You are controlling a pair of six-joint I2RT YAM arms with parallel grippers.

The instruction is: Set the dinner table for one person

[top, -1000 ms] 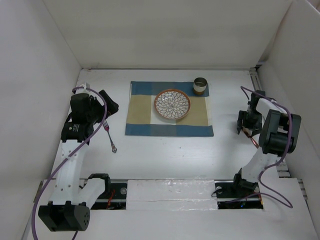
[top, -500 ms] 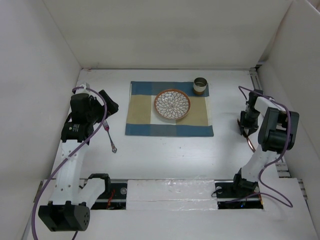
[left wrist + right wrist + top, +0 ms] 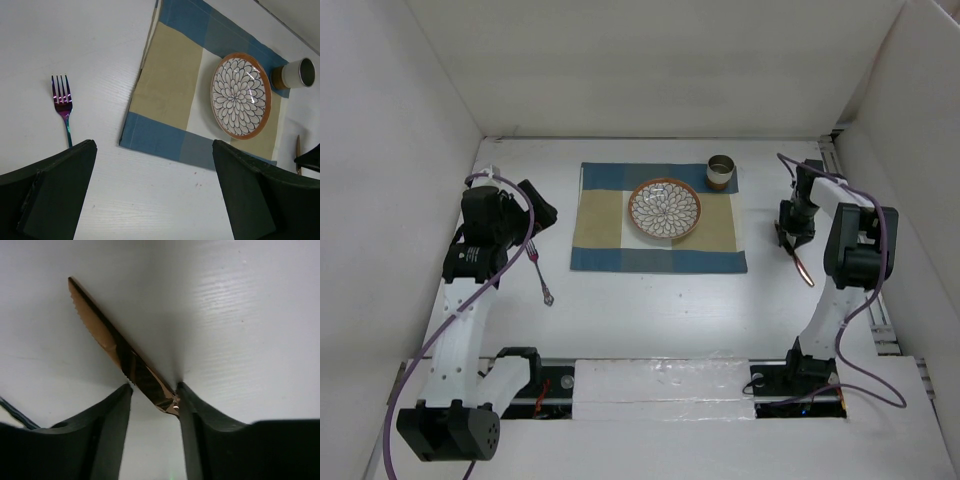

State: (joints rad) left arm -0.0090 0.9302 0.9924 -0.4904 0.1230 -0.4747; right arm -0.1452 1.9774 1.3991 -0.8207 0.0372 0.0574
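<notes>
Two items, plate (image 3: 664, 209) and cup (image 3: 721, 170), are already set on the placemat (image 3: 600, 225). The knife (image 3: 117, 354) is on the table between the right gripper's opening fingers, and the fork (image 3: 541, 272) is left unplaced near the wide-open, empty left gripper (image 3: 535, 215).

No readable text, labels, brand names, numbers or signs appear in any of the views.

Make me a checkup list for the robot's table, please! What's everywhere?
Surface: white dinner table, matte.
Job's things: checked placemat with a patterned plate on its middle and a cup at its far right corner; fork on the table left of the placemat; copper knife to its right.
Clutter: nothing seen.
Grippers: left gripper open, holding nothing; right gripper opening around the knife.
Cables: purple cable along the left arm, second purple cable along the right.
Surroundings: white wall panels.
</notes>
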